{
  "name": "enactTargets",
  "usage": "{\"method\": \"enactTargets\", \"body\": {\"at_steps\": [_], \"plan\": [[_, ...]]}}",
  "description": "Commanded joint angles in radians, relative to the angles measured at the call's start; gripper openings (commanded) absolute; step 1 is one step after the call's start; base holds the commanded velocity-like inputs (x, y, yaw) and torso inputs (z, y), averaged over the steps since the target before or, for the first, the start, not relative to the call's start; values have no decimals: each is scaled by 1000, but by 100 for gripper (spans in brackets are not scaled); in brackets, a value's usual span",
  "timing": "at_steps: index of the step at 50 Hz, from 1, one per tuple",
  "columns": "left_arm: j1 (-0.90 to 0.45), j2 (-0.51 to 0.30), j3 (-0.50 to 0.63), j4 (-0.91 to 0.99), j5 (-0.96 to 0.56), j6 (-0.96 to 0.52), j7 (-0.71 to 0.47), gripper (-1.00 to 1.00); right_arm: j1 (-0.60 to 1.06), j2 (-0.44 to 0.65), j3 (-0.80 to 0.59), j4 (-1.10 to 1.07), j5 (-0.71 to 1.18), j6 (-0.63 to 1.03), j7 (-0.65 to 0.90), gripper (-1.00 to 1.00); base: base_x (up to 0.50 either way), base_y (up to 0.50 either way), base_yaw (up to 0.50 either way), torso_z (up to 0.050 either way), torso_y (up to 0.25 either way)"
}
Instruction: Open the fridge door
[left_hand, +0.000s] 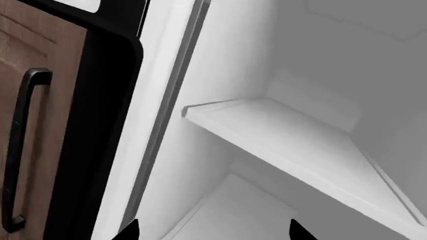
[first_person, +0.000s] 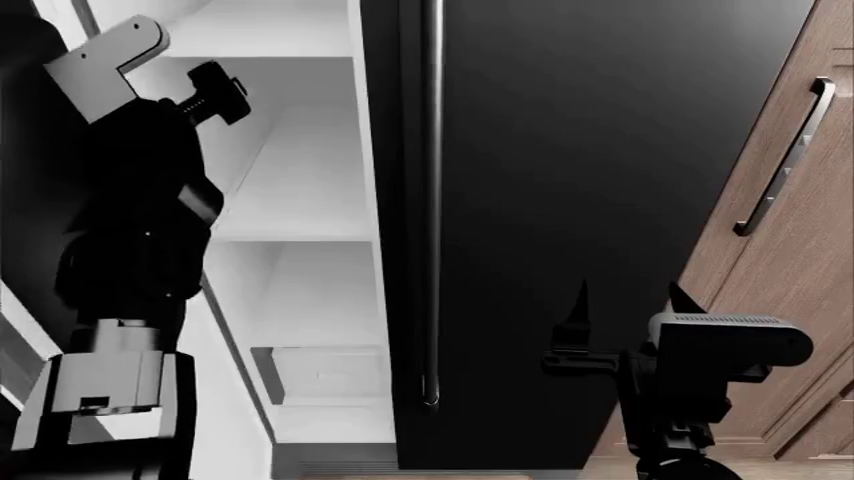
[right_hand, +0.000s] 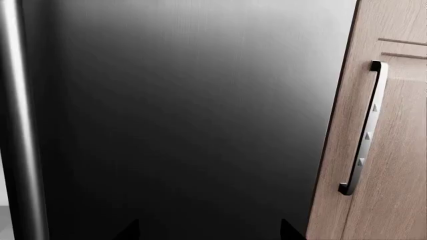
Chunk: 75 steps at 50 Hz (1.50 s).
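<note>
Fridge (first_person: 574, 200) left door open; both grippers (first_person: 625, 300) spread, empty, beside wood cabinet (first_person: 801, 300).

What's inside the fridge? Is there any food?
The open left side of the fridge shows bare white shelves and no food. The shut right door hides that side's inside.

The left arm (first_person: 127, 230) at the left of the head view is glossy black with pale grey metal brackets at its top and base and black gripper fingers. The right gripper (first_person: 625, 300) at lower right is black, with pointed fingertips (first_person: 579, 300) and a grey-topped camera block (first_person: 727, 335).
</note>
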Motion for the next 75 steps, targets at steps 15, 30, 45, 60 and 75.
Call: {"method": "enactTargets", "body": {"at_steps": [15, 30, 45, 60, 75], "plan": [[39, -197, -142, -59, 27, 76, -113, 100, 1, 6, -7, 3, 5, -5, 9, 100, 3, 2, 3, 0, 0], [132, -189, -78, 173, -47, 4, 43, 100, 9, 11, -10, 1, 13, 2, 13, 100, 3, 7, 10, 0, 0], [422, -210, 74, 776, -234, -157, 218, 100, 11, 11, -17, 13, 16, -11, 14, 100, 0, 0, 0, 0, 0], [551, -217, 106, 980, -282, -184, 189, 100, 86, 30, -70, -29, 19, 69, -1, 100, 0, 0, 0, 0, 0], [576, -220, 56, 991, -279, -159, 138, 100, 270, 24, -232, -11, 58, 206, -112, 100, 0, 0, 0, 0, 0]]}}
